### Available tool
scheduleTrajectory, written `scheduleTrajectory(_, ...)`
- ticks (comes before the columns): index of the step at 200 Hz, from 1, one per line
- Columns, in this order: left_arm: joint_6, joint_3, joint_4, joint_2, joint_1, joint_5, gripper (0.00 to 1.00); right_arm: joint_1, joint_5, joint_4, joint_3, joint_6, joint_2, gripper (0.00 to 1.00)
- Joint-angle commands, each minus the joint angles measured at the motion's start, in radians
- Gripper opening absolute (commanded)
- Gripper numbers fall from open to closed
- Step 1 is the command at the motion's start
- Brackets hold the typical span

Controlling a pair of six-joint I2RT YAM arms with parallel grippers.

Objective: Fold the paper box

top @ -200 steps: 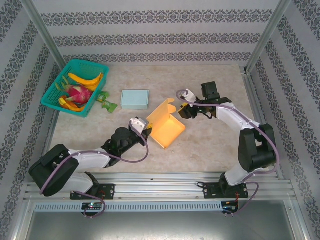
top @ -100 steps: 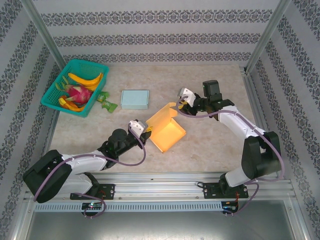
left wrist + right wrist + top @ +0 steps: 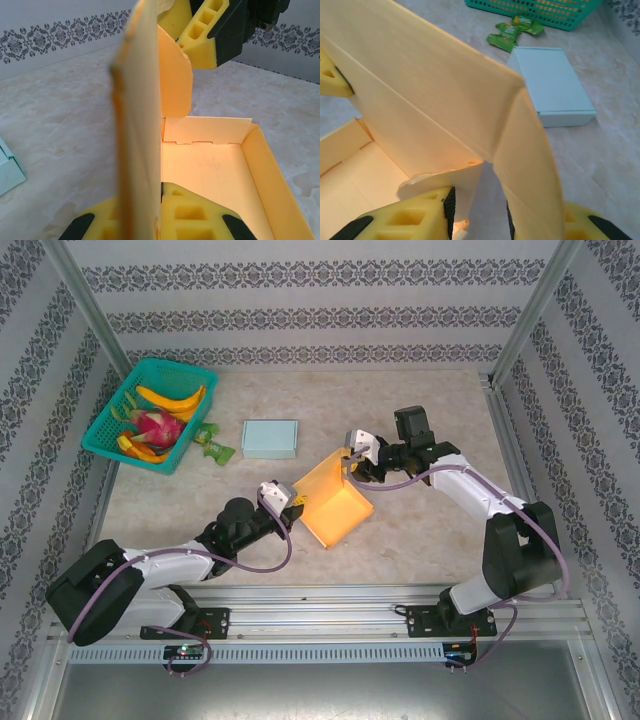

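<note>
Top external: left tool [image 3: 294, 505] clamps the paper box [image 3: 338, 505] wall at 9 o'clock to steady it. Right tool [image 3: 351, 466] straddles the 12 o'clock flap for folding; whether it pinches, I cannot tell.

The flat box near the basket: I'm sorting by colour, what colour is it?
The flat box is plain pale mint, clearest in the right wrist view.

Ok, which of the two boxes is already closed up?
The pale blue box, lying flat near the green basket. The orange box is open, its tray and raised panel showing.
</note>
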Motion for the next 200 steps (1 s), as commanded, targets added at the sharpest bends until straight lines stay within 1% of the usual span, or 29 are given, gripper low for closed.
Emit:
scheduleTrajectory(1,0.014,-0.011,0.020,-0.019,-0.009,0.066,0.05,0.016,-0.169,-0.075,0.023,-0.049,0.027,0.35)
scheduleTrajectory(24,0.020,-0.013,0.017,-0.028,-0.009,0.089,0.05,0.020,-0.209,-0.087,0.023,-0.070,0.027,0.35)
scheduleTrajectory(61,0.036,-0.013,-0.013,-0.051,-0.009,0.158,0.05,0.026,-0.227,-0.109,0.028,-0.092,0.027,0.32)
scheduleTrajectory(99,0.037,-0.010,-0.036,-0.073,-0.009,0.132,0.06,0.027,-0.247,-0.135,0.020,-0.126,0.018,0.07)
scheduleTrajectory(105,0.033,-0.007,-0.041,-0.074,-0.009,0.115,0.06,0.027,-0.246,-0.136,0.021,-0.126,0.018,0.02)
scheduleTrajectory(111,0.028,-0.004,-0.047,-0.077,-0.009,0.094,0.07,0.027,-0.242,-0.137,0.020,-0.126,0.018,0.00)
scheduleTrajectory(140,-0.015,0.021,-0.084,-0.078,-0.009,-0.035,0.12,0.027,-0.195,-0.082,-0.007,-0.086,0.011,0.00)
scheduleTrajectory(159,-0.056,0.026,-0.098,-0.082,-0.009,-0.130,0.20,0.027,-0.152,-0.016,-0.041,-0.044,0.000,0.00)
scheduleTrajectory(170,-0.083,0.030,-0.109,-0.086,-0.009,-0.187,0.29,0.028,-0.109,0.072,-0.075,0.023,-0.011,0.00)
scheduleTrajectory(184,-0.129,0.043,-0.152,-0.100,-0.009,-0.277,0.38,0.027,-0.011,0.221,-0.132,0.139,-0.033,0.00)
scheduleTrajectory(200,-0.188,0.058,-0.219,-0.130,-0.009,-0.367,0.41,0.034,0.137,0.397,-0.213,0.239,-0.070,0.00)
